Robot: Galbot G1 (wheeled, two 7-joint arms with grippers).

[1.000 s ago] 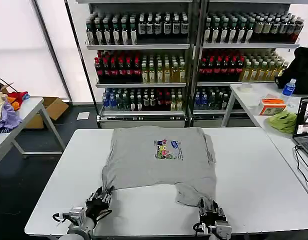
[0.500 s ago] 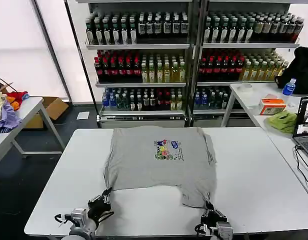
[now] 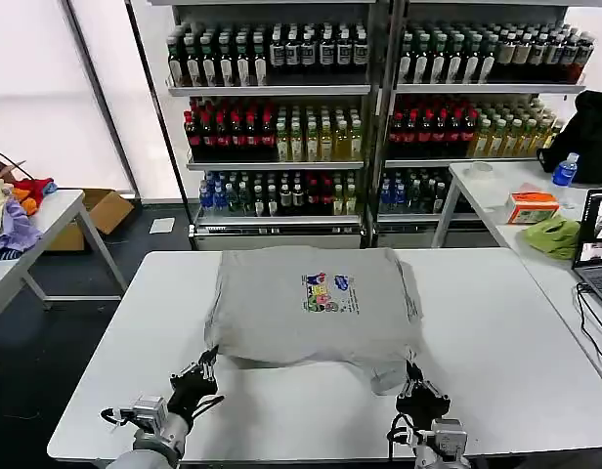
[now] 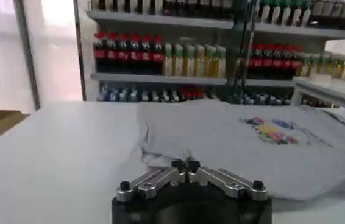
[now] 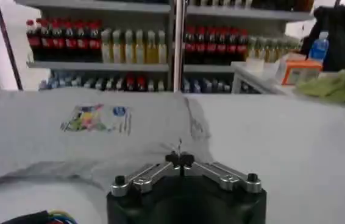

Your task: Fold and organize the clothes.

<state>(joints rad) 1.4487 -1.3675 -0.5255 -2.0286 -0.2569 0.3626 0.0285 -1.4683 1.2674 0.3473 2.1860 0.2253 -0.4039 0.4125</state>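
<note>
Light grey shirt (image 3: pixel 311 308), multicoloured chest print, is spread on the white table (image 3: pixel 496 342). Its near hem is pinched by the left gripper (image 3: pixel 205 363) and right gripper (image 3: pixel 412 380), fingers pressed together.

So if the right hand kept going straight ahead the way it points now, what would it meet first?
The grey T-shirt itself: the right hand is shut on its near hem and points across the white table into the lifted fabric. Beyond that, probably the drinks shelves, though depth is hard to judge.
</note>
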